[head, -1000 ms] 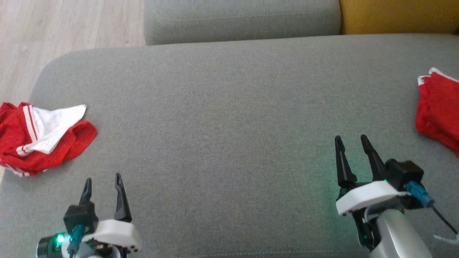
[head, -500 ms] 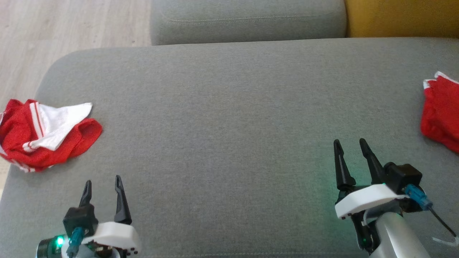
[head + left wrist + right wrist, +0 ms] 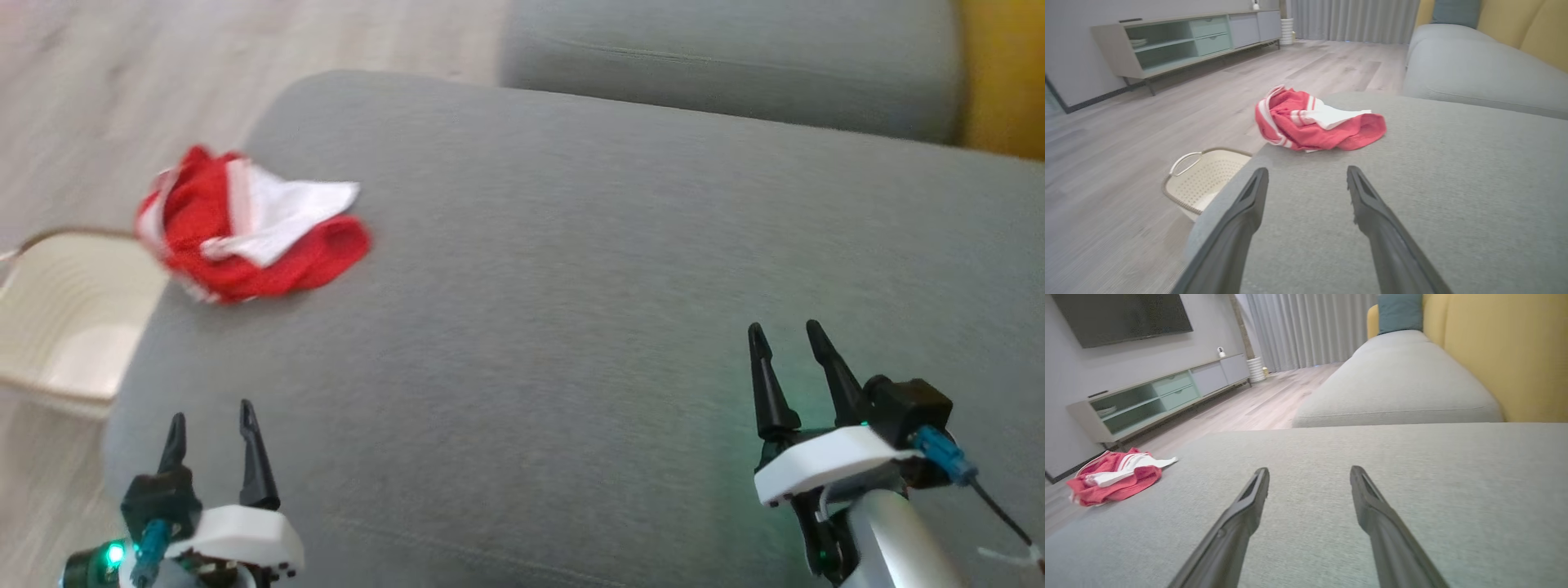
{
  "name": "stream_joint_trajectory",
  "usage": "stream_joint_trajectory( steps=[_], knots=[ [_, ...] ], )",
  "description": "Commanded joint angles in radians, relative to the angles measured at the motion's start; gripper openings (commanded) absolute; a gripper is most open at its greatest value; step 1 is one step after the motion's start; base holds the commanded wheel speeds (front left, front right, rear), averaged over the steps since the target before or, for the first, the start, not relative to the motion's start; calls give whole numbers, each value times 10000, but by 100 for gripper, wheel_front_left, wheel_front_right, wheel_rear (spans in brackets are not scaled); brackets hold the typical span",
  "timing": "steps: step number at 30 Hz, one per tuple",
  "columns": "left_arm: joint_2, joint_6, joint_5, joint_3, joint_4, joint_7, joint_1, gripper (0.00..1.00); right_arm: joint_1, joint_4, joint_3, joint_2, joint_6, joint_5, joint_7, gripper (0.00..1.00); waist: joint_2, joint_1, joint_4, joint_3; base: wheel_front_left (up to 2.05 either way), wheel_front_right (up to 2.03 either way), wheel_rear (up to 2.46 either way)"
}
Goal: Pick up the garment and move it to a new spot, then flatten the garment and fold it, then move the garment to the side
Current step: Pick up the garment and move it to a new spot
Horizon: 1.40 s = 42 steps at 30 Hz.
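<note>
The crumpled jersey point(image 3: 245, 237) is lying upper left on the sofa seat point(image 3: 612, 286), long axis left-right, white flap pointing right. Fingers of the left gripper point(image 3: 210, 411) and right gripper point(image 3: 784, 325) are standing open, empty. The left wrist view is showing the basket point(image 3: 1208, 183) with its handle.

There is one crumpled red garment point(image 3: 253, 237) at the far left of one grey sofa point(image 3: 571, 286), one cream basket point(image 3: 57, 310) on the floor point(image 3: 1126, 134) left of it, one low cabinet point(image 3: 1180, 45) far off, and two claws nearby, the left claw point(image 3: 211, 412) and the right claw point(image 3: 784, 327), each with two dark fingers point(image 3: 1376, 212).
</note>
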Motion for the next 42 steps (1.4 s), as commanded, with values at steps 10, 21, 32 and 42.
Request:
stream_joint_trajectory(
  steps=[10,21,32,42],
  knots=[
    [50,82,19,874,-451,-53,-20,100,-123,-313,322,18,48,23,-97,100,-1,1,2524,53,0,0,0],
    [47,275,-472,1104,-577,-53,416,100,-277,-125,770,18,48,230,-97,100,-1,1,2561,130,0,0,0],
    [115,-569,-840,1550,503,-53,-1455,100,-769,-218,887,18,48,-504,-97,100,-1,1,1650,1289,0,0,0],
    [920,-1547,-850,2065,2513,-53,-4260,100,-1589,-749,1018,18,48,-1206,-97,100,-1,1,571,2684,0,0,0]
  ],
)
